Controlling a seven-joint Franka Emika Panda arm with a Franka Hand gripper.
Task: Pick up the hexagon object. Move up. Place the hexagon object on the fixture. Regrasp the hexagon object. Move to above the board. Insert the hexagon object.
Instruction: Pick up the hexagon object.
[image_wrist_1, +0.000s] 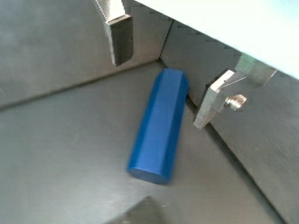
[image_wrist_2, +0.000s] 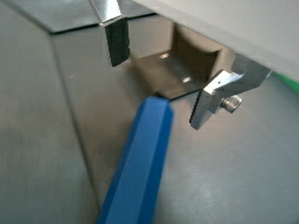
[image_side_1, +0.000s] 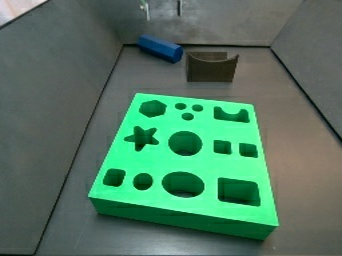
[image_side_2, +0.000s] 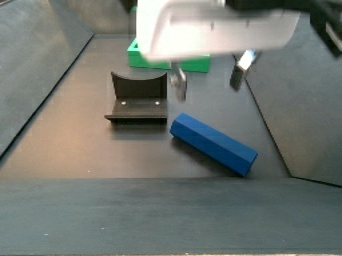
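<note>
The blue hexagon object (image_wrist_1: 160, 125) lies flat on the grey floor, also seen in the other wrist view (image_wrist_2: 138, 171) and both side views (image_side_1: 160, 48) (image_side_2: 214, 143). My gripper (image_wrist_1: 163, 74) hangs open and empty above its far end, fingers (image_wrist_1: 121, 41) apart on either side; it shows in a side view (image_side_2: 209, 78) too. The dark fixture (image_wrist_2: 176, 66) with its U-shaped notch stands just beyond the bar's end (image_side_1: 211, 64) (image_side_2: 139, 97). The green board (image_side_1: 187, 160) with shaped holes lies in the middle of the floor.
Grey walls (image_side_1: 80, 70) enclose the floor on all sides. A corner of the enclosure (image_wrist_1: 149, 59) is close behind the bar. Only a bit of the board (image_side_2: 158, 52) shows behind the gripper body in a side view.
</note>
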